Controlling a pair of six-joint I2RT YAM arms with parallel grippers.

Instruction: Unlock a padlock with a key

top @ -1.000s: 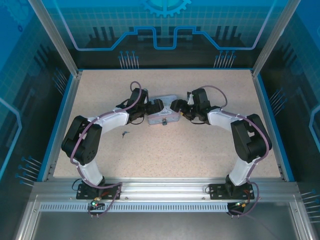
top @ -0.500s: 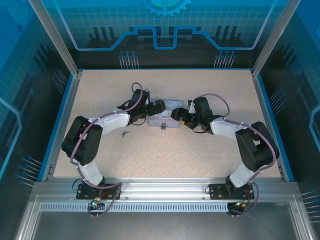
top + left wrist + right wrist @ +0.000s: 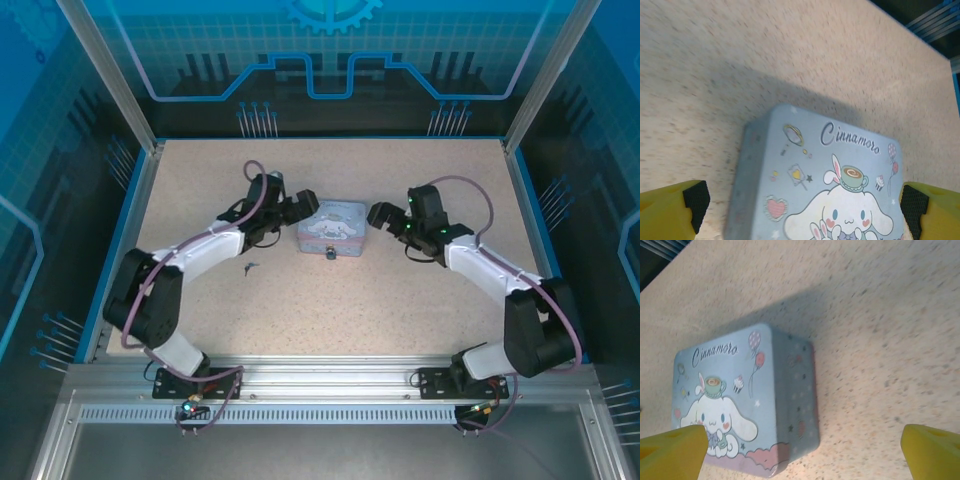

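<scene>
Found the left end effector (image 3: pixel 303 207) spread wide and empty, just at 9 o'clock of the tin box (image 3: pixel 330 225), its yellow fingers (image 3: pixel 675 207) framing the cartoon lid in the wrist view. Found the right end effector (image 3: pixel 378 213) equally wide and empty at 3 o'clock of that box, close by, clear of its wall. Noted the padlock (image 3: pixel 330 252) against the box's front edge at 6 o'clock, small and dark. Spotted the key (image 3: pixel 250 267) lying on the desk (image 3: pixel 400 300) at 8 o'clock of the box, well apart from it, near the left forearm (image 3: pixel 205 245).
</scene>
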